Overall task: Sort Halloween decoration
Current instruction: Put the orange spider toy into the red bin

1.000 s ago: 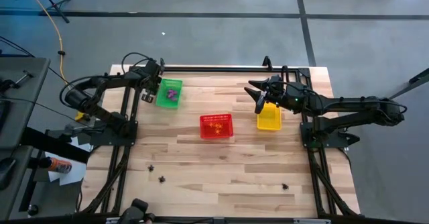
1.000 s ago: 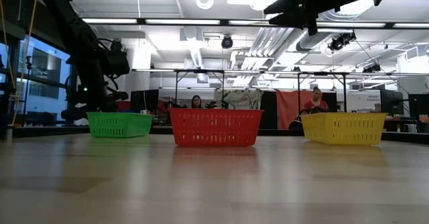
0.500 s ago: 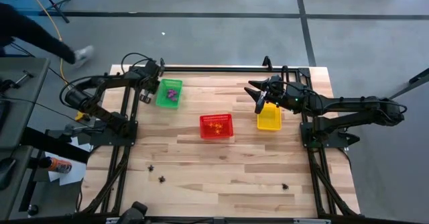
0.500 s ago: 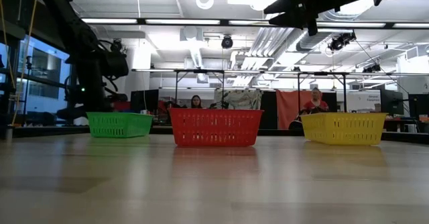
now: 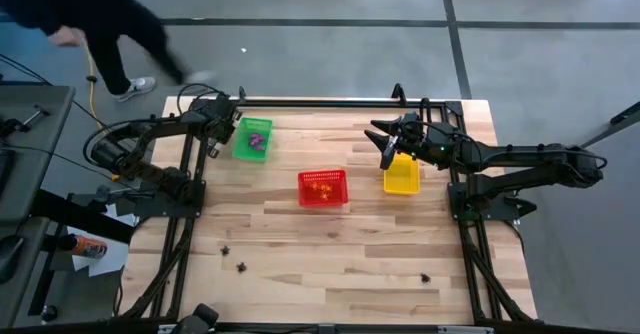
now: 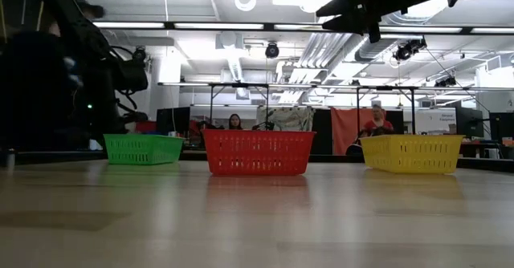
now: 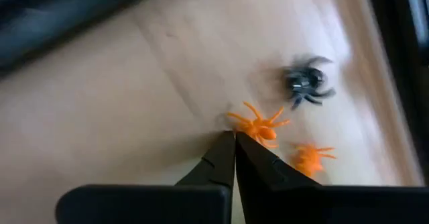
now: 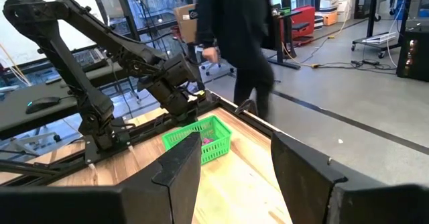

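two orange spiders (image 7: 260, 127) | left pincer (image 7: 234, 143) closed beside one

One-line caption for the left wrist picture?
Shut left fingers touch an orange spider; another orange spider and a black one lie nearby.

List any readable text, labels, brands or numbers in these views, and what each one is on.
None can be read.
Orange-labelled can on the side bench left of the table: print too small to read.
Banners and boards in the room behind the baskets in the low view: too small and blurred to read.
Green basket, red basket, yellow basket: no lettering visible.
Orange spider and black spider: no markings.
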Robot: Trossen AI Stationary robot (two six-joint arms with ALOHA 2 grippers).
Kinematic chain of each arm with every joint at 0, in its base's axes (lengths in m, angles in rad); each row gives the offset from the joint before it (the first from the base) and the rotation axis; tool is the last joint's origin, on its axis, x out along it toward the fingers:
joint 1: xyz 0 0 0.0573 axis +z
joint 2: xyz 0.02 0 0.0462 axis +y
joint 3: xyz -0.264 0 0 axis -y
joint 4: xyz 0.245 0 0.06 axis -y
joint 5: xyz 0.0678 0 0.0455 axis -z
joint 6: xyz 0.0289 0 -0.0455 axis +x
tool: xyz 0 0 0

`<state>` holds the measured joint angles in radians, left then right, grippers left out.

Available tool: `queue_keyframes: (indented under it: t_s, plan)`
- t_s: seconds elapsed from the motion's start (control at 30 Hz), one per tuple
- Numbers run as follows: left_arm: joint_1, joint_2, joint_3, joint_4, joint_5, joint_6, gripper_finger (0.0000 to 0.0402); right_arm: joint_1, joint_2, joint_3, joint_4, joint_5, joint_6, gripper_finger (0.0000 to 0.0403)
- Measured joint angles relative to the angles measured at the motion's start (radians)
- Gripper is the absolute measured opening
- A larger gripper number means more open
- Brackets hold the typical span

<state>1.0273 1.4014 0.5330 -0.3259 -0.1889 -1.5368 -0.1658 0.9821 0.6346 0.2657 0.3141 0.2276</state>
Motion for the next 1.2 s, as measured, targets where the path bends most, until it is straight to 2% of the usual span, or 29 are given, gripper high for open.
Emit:
queue_keyframes:
  t_s: [0.4, 0.7, 1.2]
  plan:
    - [-0.023, -0.130, 0.000, -0.063, -0.077, 0.056, 0.0000, 0.000, 0.000, 0.000, 0.000, 0.000, 0.000, 0.0176]
    - [-0.020, -0.111, 0.001, -0.071, -0.084, 0.033, 0.0004, 0.000, 0.000, 0.000, 0.000, 0.000, 0.000, 0.0176]
    - [-0.021, -0.101, 0.002, -0.058, -0.123, -0.050, 0.0104, 0.000, 0.000, 0.000, 0.000, 0.001, -0.026, 0.0176]
